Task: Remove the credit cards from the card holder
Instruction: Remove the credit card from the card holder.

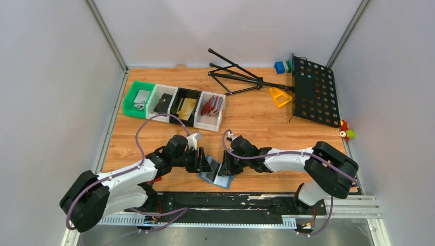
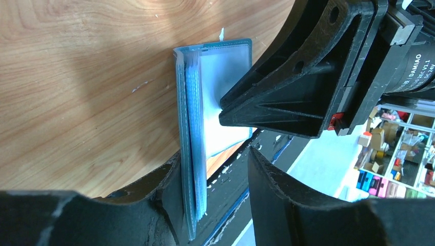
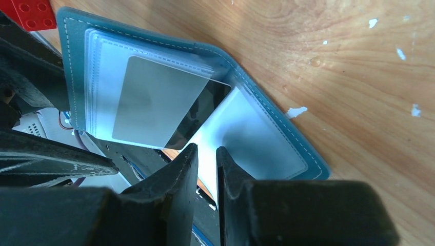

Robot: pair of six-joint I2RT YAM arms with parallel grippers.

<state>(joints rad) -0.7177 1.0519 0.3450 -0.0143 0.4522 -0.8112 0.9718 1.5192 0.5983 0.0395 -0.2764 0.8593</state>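
The card holder is a slate-blue bifold lying open at the table's front edge. In the right wrist view one half lies flat, and the other holds a grey credit card sticking partly out of a clear slot. My left gripper is open. The raised half stands edge-on against its left finger, and the right finger is well apart from it. My right gripper is all but shut, its tip on the lighter inside. I cannot see whether it pinches a leaf.
Four bins stand at the back left: green, white, black, and white holding red wallets. A folded black tripod and a perforated panel lie at the back right. A black rail runs below the front edge.
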